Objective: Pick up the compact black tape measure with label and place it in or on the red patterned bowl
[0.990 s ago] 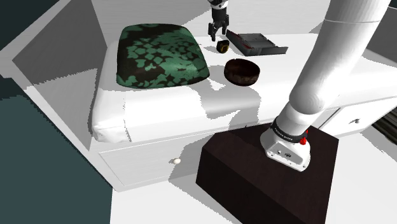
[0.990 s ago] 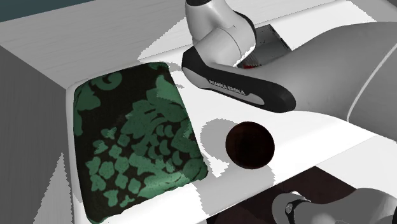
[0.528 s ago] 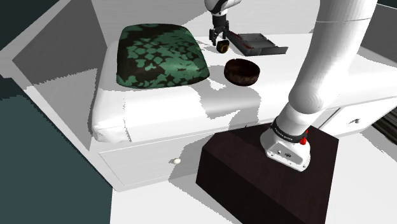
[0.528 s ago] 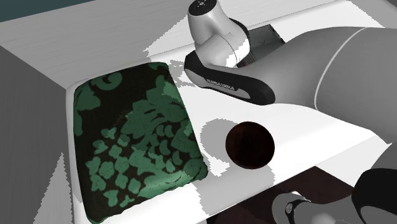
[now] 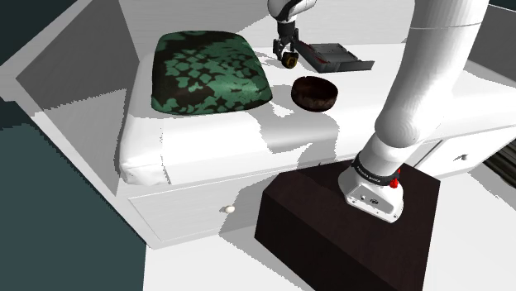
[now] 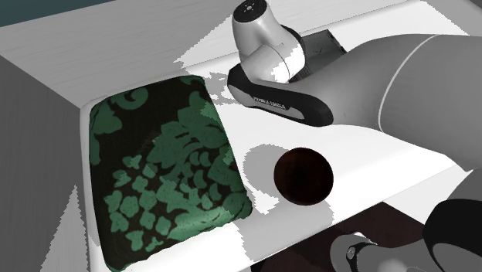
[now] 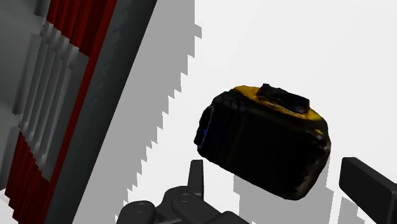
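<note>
The tape measure (image 7: 264,143) is a small black block with a yellow upper edge, lying on the white tabletop (image 5: 223,136). In the wrist view my gripper (image 7: 283,186) is open, one finger (image 7: 196,178) on each side of the tape measure, neither clearly touching it. In the shoulder view the gripper (image 5: 287,54) is low over the tape measure (image 5: 289,60), at the far side of the table. The bowl (image 5: 315,92) is dark reddish-brown and round, standing a short way nearer the stand than the tape measure. In the second exterior view the bowl (image 6: 303,176) sits below the arm's hand (image 6: 270,58), which hides the tape measure.
A large green-and-black patterned cushion (image 5: 207,73) lies at the shoulder view's left of the tape measure. A dark tray with red and grey parts (image 5: 335,54) lies just to its right, close to the gripper. The dark stand (image 5: 347,223) is in front of the table.
The gripper has come down from above the tape measure until its fingers flank it. The tape measure and bowl have not moved.
</note>
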